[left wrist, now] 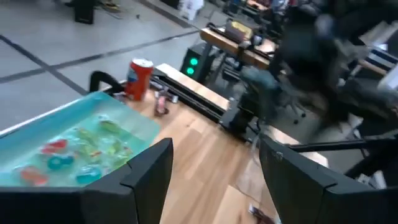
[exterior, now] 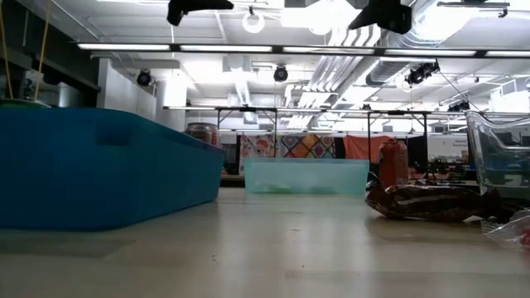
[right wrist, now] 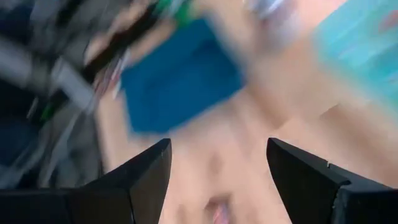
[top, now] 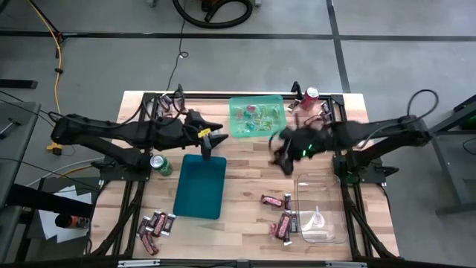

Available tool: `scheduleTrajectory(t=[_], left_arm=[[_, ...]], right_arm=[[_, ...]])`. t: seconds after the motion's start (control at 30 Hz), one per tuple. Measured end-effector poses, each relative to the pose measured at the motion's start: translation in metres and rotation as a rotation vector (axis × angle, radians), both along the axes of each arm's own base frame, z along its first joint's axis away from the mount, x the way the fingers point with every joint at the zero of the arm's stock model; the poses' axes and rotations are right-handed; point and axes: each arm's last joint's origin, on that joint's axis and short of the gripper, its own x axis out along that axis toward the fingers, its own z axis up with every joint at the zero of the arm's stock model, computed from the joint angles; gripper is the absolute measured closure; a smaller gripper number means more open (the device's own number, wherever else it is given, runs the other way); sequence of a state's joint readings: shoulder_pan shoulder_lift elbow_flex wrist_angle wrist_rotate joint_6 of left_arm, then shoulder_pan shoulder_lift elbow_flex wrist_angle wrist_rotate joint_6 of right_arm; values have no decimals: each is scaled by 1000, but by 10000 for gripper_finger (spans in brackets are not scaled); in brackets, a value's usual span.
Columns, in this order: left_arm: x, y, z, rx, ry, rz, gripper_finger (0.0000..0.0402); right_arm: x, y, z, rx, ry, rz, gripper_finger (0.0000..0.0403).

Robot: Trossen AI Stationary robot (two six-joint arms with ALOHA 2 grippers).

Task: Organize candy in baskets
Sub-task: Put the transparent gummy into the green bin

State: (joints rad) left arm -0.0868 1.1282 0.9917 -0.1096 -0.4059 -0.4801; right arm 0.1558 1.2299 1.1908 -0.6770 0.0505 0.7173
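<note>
Showing 3 baskets point(top: 200, 187), 2 cans point(top: 161, 164); left gripper point(top: 213, 140), right gripper point(top: 285, 158) both agape, empty.

Grey concrete floor point(top: 416, 45) (yellow cable point(top: 53, 37) lying across), fluorescent ceiling lights point(exterior: 132, 47).

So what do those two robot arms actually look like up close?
Both arms are dark, nearly black, jointed links. The left gripper has yellow marking behind its two flat, wedge-shaped black fingers. The right gripper glows with small green lights nearby, and a black cable loops over that arm.
</note>
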Motion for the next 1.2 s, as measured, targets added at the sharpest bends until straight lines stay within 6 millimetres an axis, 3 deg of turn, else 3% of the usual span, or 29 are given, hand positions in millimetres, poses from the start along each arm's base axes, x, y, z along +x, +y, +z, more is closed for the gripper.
scheduleTrajectory(t=[0.3,0.47,0.6,0.73,0.83,1.0,1.2], left_arm=[[-5,0,5,-19,-27,-18,177],[-5,-1,5,-21,-23,-51,177],[-5,-1,5,-19,-21,-50,177],[-5,-1,5,-7,-15,-51,177],[-5,-1,4,4,-9,-54,177],[-5,0,4,21,-4,-54,177],[-5,0,3,27,12,-43,177]], right_arm=[[35,75,-77,-100,311,299,143],[51,95,-123,-171,441,390,143],[60,99,-148,-175,501,408,143],[63,101,-156,-168,523,412,143],[62,107,-146,-95,500,457,143],[52,142,-125,31,432,607,143],[41,176,-140,-122,388,677,143]])
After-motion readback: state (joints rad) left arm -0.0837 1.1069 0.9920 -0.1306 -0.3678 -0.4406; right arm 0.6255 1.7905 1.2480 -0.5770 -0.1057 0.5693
